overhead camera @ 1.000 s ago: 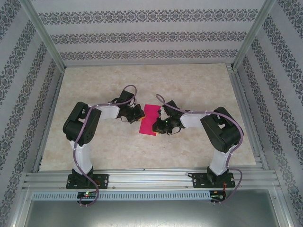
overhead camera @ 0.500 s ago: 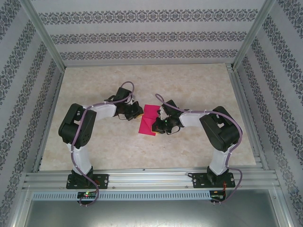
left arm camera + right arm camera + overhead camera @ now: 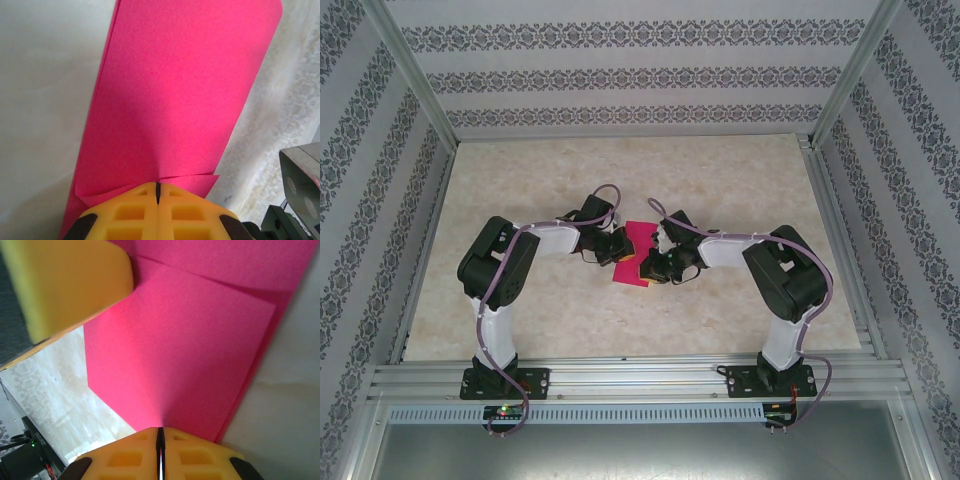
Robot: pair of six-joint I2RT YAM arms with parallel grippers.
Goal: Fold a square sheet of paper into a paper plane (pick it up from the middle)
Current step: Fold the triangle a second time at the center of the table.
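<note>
The square sheet of paper (image 3: 640, 243) is seen in the middle of the bench (image 3: 720, 180), folded so that one pink layer lies over another. It is pinched from one side. The left pincer (image 3: 157, 186) is shut tight on one edge, and the paper is bent up a little there. The right pincer (image 3: 160, 430) is opening at the other edge. The two pincers are very close, so part of the paper is hidden from above. Patterned walls (image 3: 620, 70) are set around the bench.
</note>
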